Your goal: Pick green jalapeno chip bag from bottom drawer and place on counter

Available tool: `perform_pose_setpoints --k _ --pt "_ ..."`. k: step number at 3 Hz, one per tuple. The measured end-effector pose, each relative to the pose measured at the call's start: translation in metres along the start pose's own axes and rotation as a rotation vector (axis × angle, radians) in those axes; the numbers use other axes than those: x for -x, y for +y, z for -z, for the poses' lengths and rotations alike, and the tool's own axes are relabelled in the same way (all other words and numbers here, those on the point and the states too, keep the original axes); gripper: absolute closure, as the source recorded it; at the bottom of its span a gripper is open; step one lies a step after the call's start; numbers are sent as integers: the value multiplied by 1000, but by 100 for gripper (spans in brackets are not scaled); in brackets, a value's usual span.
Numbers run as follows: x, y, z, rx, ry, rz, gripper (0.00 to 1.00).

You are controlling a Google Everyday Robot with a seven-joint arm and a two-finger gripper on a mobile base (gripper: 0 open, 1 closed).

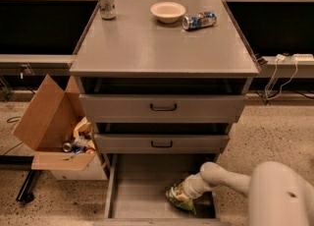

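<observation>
The green jalapeno chip bag (179, 198) lies crumpled on the floor of the bottom drawer (142, 190), which is pulled out, toward the drawer's 4 o'clock corner and close to its right wall. Its long axis seems to run from about 10 to 4 o'clock. The gripper (188, 190) sits against the bag's upper right edge, at about 2 o'clock from its middle, on an arm that reaches in from 3 o'clock. Whether it has closed on the foil I cannot tell, since its tip is hidden against the bag. The counter (162, 43) lies at 12 o'clock, past two part-open drawers, so the lift probably has to come out toward 6 o'clock first. A bowl (168, 11) and a tipped soda can (199, 20) sit near its far edge.
</observation>
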State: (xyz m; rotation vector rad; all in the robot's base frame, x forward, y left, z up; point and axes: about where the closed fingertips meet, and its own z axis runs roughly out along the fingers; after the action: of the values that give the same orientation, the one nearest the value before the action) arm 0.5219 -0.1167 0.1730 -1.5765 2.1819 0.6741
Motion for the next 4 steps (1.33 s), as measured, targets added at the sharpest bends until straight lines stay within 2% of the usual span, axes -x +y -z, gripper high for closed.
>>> perform_pose_setpoints --k 1,2,3,4 --pt "19 6 74 -109 -117 42 100" --pt "11 13 175 -257 -171 48 100" --pt "13 13 170 -249 -172 51 100" --pt "35 26 191 -258 -217 93 100"
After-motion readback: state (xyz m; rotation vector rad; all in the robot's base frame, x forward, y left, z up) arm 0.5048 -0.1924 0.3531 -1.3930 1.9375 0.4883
